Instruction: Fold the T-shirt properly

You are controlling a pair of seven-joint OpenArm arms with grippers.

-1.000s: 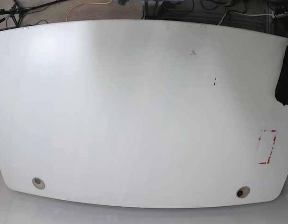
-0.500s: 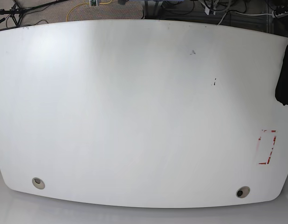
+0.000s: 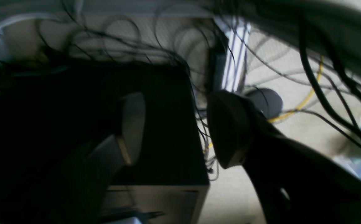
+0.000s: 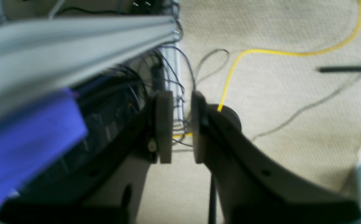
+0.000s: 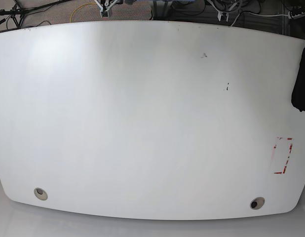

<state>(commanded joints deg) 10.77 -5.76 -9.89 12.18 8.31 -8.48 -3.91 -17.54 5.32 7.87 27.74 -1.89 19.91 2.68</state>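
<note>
T-shirt cut off by right edge.

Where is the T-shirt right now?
In the base view the T-shirt hangs at the far right edge of the table, above the red marking, mostly out of frame.

We see a big white tabletop with a red mark near one side. A yellow cable lies on the tan floor.
</note>
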